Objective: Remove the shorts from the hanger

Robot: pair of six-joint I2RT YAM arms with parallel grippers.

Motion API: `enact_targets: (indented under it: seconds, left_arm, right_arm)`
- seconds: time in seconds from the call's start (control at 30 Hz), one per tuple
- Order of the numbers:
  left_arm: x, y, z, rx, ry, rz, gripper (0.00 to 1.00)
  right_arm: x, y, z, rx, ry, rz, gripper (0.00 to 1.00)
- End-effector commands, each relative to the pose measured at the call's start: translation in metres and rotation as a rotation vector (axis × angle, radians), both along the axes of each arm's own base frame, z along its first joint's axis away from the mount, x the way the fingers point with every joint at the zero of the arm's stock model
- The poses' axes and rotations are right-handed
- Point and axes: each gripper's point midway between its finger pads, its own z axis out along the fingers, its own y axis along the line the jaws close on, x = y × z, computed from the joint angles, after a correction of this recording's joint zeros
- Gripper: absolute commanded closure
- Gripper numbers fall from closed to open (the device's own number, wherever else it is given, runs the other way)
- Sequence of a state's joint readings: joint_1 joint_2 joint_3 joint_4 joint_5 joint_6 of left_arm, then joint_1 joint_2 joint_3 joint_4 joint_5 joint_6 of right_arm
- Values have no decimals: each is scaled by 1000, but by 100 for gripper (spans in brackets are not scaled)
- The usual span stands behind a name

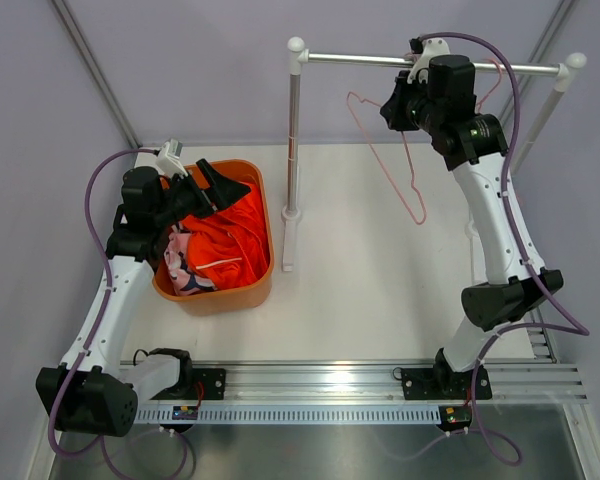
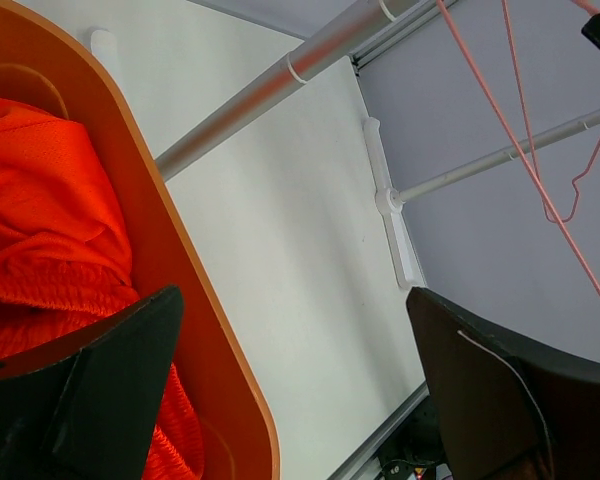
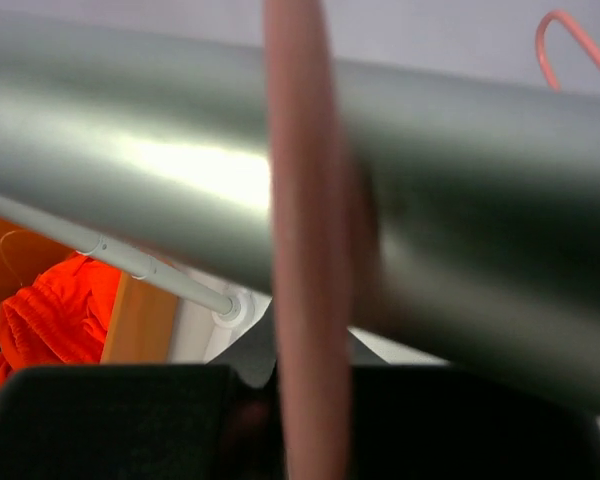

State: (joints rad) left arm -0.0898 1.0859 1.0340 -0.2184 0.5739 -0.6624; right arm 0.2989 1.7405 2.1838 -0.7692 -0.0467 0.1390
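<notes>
The orange-red shorts lie in an orange basket, with the pink patterned shorts beside them at the left. The orange-red shorts also show in the left wrist view and in the right wrist view. My left gripper hovers open and empty over the basket's right rim. A bare pink wire hanger hangs from the rack rail. My right gripper is up at the rail, shut on the hanger's wire just below the rail.
The rack's left post stands on a white foot just right of the basket. Its right post leans near my right arm. A second pink hanger hook sits on the rail further right. A metal track runs along the near edge.
</notes>
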Motion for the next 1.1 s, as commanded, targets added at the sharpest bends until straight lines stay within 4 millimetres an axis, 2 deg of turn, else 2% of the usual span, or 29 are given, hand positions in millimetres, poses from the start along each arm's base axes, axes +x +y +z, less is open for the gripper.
enact_targets:
  seconds: [0.0,0.17,0.2,0.27,0.3,0.37,0.4,0.43,0.5,0.57,0.6,0.67,0.73,0.77,0.8,0.83,0.87,0.9,0.93,0.97,1.0,1.03,1.07]
  left_arm:
    - [-5,-4,23,-7,-72,-35,1]
    - [-5,-3,23,-2,-73,-32,1]
    - [-5,-2,23,0,-74,-29,1]
    - [-6,-2,24,1,-77,-29,1]
    - [-6,-2,25,3,-81,-28,1]
    - [-6,-2,24,3,-79,-28,1]
    - [-6,-3,26,1,-82,-34,1]
    - [-7,-3,26,3,-83,-36,1]
    - [-7,-2,27,10,-84,-36,1]
    - [-9,-2,30,13,-90,-36,1]
    - [-9,-2,31,18,-96,-35,1]
    - [-11,-1,32,28,-96,-33,1]
    - [-14,2,34,52,-113,-31,1]
    - [-14,3,39,64,-129,-25,1]
    - [-16,5,40,91,-145,-25,1]
    - [-19,6,40,106,-147,-25,1]
    - [-20,7,41,118,-155,-25,1]
    - [-24,8,43,145,-184,-19,1]
    - [-27,9,45,157,-195,-8,1]
    - [-27,10,41,170,-198,7,1]
    - [-34,7,48,178,-241,-3,1]
    - [-37,7,49,185,-259,3,1]
    - [-38,8,49,193,-271,9,1]
  right_arm:
    - [-15,-8,0,12,15,-19,96]
    - [-27,-13,14,27,-17,-28,74]
    - [-29,-14,19,29,-26,-33,65]
    - [-36,-18,32,37,-57,-41,57]
    - [-39,-20,38,43,-72,-48,50]
    - [-50,-24,58,61,-125,-52,41]
    - [-53,-24,64,67,-138,-49,38]
    - [-58,-25,70,74,-152,-48,29]
    - [-69,-29,83,83,-178,-48,22]
    - [-74,-36,86,83,-185,-83,11]
    - [-84,-41,91,91,-189,-99,1]
    - [-94,-48,93,94,-192,-121,1]
    - [-116,-54,107,118,-234,-121,1]
    - [-121,-53,101,119,-224,-108,1]
    - [-140,-57,113,138,-266,-99,1]
    - [-147,-58,112,143,-269,-94,1]
    - [-150,-55,99,143,-245,-77,1]
    - [-168,-59,107,170,-278,-72,0]
    - [-173,-57,104,185,-281,-57,1]
    - [-175,-44,78,198,-223,7,0]
    - [-194,-41,90,231,-288,58,1]
    - [-200,-36,82,242,-283,95,1]
    - [-200,-27,56,255,-224,135,1]
